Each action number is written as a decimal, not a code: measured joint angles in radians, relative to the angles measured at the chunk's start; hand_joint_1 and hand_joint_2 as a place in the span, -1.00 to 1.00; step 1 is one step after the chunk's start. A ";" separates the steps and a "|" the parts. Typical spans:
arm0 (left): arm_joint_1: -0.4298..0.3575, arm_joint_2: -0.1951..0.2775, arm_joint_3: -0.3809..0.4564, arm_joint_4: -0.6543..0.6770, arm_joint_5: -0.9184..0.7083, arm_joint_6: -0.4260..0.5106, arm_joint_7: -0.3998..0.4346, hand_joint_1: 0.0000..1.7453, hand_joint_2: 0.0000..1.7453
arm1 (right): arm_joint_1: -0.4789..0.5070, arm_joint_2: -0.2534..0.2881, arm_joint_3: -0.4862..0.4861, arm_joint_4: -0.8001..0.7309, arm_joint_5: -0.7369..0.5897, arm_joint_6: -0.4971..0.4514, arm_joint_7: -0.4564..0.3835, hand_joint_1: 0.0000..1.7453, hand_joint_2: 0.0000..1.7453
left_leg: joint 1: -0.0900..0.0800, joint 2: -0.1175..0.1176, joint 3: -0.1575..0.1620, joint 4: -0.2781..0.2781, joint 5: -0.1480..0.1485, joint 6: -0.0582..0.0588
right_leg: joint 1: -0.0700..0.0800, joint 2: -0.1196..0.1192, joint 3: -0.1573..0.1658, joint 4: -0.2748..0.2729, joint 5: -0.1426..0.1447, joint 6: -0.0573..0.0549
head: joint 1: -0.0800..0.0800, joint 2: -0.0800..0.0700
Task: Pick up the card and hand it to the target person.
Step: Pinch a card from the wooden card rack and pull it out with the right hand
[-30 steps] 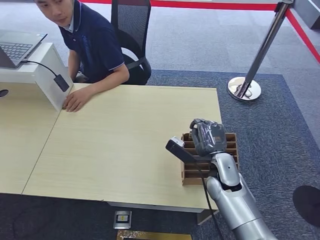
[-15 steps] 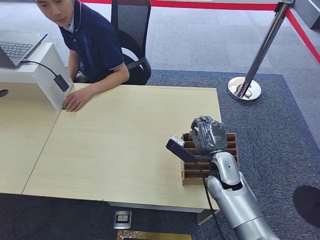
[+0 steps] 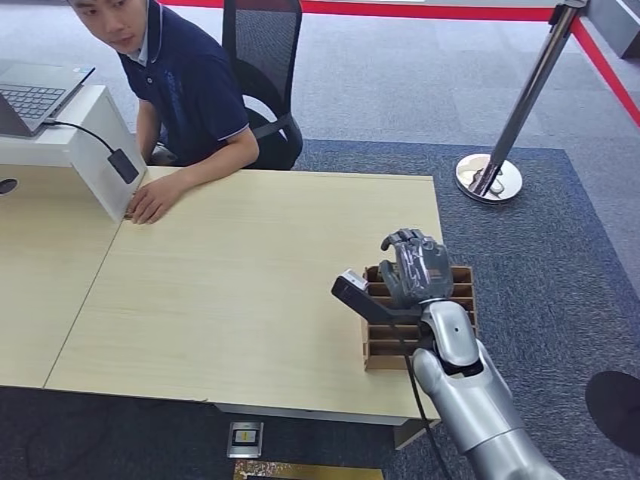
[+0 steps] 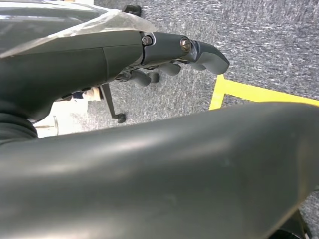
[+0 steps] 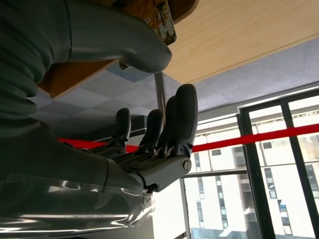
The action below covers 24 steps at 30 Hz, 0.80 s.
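Note:
A brown slotted card holder (image 3: 462, 292) stands at the table's front right corner. My right hand (image 3: 416, 268) hovers right over its left part with the fingers slightly spread and bent downward. In the right wrist view a card (image 5: 161, 16) with an orange and yellow print pokes out of the holder (image 5: 71, 77), just beyond my thumb (image 5: 124, 47); the dark fingers (image 5: 177, 117) stand apart from it and nothing lies between them. My left hand (image 4: 169, 57) hangs over grey carpet and holds nothing. The target person (image 3: 181, 85), in a dark blue polo, sits at the table's far left side.
The person's hand (image 3: 151, 200) rests on the light wooden table (image 3: 249, 280) beside a white stand (image 3: 90, 145) carrying a laptop (image 3: 34, 95). A black office chair (image 3: 264, 60) stands behind. A chrome post (image 3: 521, 110) with red belt rises on the carpet to the right.
My right hand's fingers have uncurled a little over the holder, and the hand has shifted only slightly. The person has not moved.

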 joint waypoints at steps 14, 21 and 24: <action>0.000 0.000 0.000 0.000 0.000 0.000 0.003 -1.00 -1.00 | -0.002 0.000 0.000 0.048 -0.004 -0.009 0.006 -0.01 1.00 | 0.000 0.000 0.000 0.000 0.000 0.000 | 0.000 0.000 0.000 0.000 0.000 0.000 | 0.000 0.000; 0.000 0.000 -0.001 0.000 0.000 0.000 0.006 -1.00 -1.00 | 0.010 -0.007 0.000 0.049 0.000 -0.011 0.018 0.04 1.00 | 0.000 0.000 0.000 0.000 0.000 0.000 | 0.000 0.000 0.000 0.000 0.000 0.000 | 0.000 0.000; 0.000 0.000 -0.002 0.000 0.000 0.000 0.006 -1.00 -1.00 | 0.017 -0.011 -0.002 0.047 0.002 -0.011 0.022 0.03 1.00 | 0.000 0.000 0.000 0.000 0.000 0.000 | 0.000 0.000 0.000 0.000 0.000 0.000 | 0.000 0.000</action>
